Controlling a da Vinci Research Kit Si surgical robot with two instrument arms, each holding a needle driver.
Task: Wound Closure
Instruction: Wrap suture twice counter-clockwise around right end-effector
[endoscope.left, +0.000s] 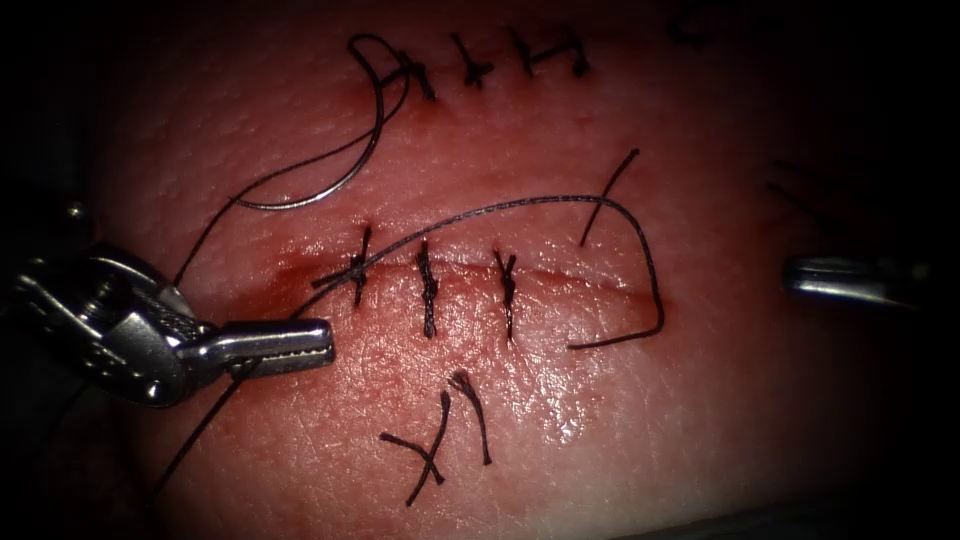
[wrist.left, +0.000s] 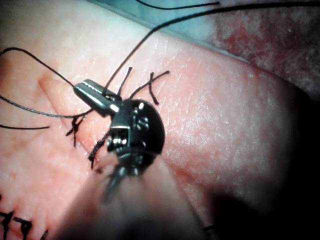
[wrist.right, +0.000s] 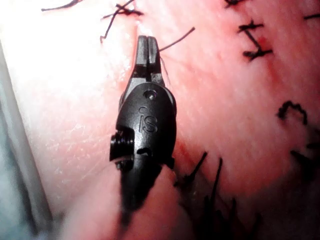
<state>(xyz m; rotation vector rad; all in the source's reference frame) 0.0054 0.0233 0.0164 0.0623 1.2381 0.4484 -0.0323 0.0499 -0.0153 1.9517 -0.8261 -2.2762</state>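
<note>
Thread (endoscope.left: 560, 205) held by left end effector (endoscope.left: 300, 343); needle (endoscope.left: 340, 175) lies free on tissue (endoscope.left: 700, 400).

Tissue (endoscope.left: 620, 400) with stitched cut (endoscope.left: 560, 278), loose needle (endoscope.left: 330, 185) and thread (endoscope.left: 560, 203) on top

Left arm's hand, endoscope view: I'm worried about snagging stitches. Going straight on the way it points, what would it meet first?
The silver left arm's hand, shut on the thin dark thread, points right, below the cut. The lower end of the middle dark stitch looks first in line, though height above the pink tissue is unclear.
</note>
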